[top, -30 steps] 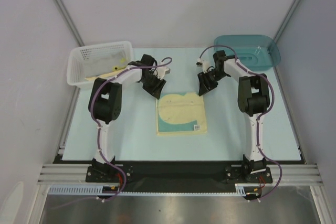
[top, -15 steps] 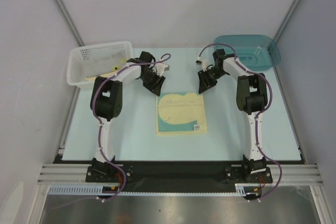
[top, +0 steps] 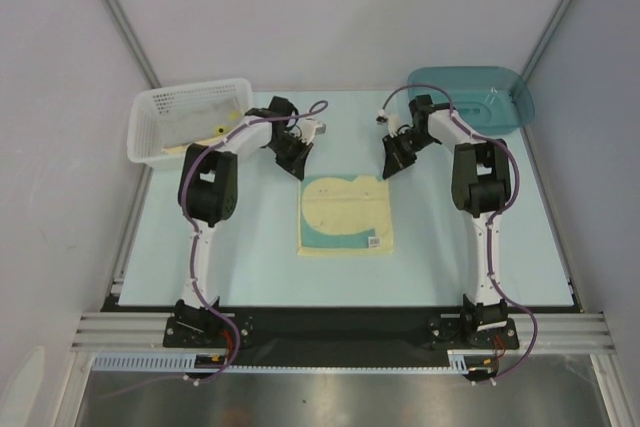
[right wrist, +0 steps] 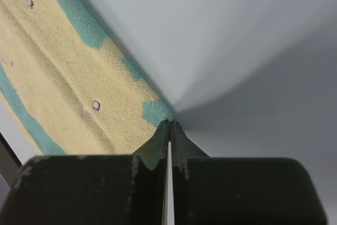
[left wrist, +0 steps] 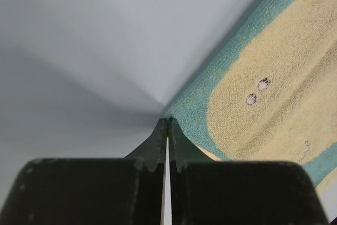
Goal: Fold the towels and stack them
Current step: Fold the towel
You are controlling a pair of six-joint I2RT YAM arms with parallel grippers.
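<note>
One towel point(top: 345, 215), pale yellow with teal patches and a small tag, lies flat in the middle of the table. My left gripper point(top: 299, 169) is down at its far left corner. In the left wrist view the fingertips point(left wrist: 167, 120) meet on the teal corner of the towel point(left wrist: 274, 77). At the far right corner my right gripper point(top: 388, 169) is likewise shut, its tips point(right wrist: 169, 123) pinching the teal-edged corner of the towel point(right wrist: 63, 77). More towels point(top: 200, 125) lie in the white mesh basket.
The white mesh basket point(top: 190, 88) stands at the far left behind the left arm. A teal plastic bin point(top: 470, 97) sits at the far right behind the right arm. Grey walls close in the table on both sides.
Both grippers were open a second ago and have closed at the towel's far corners. Each drew slightly back toward the far side; the towel lies as before.
</note>
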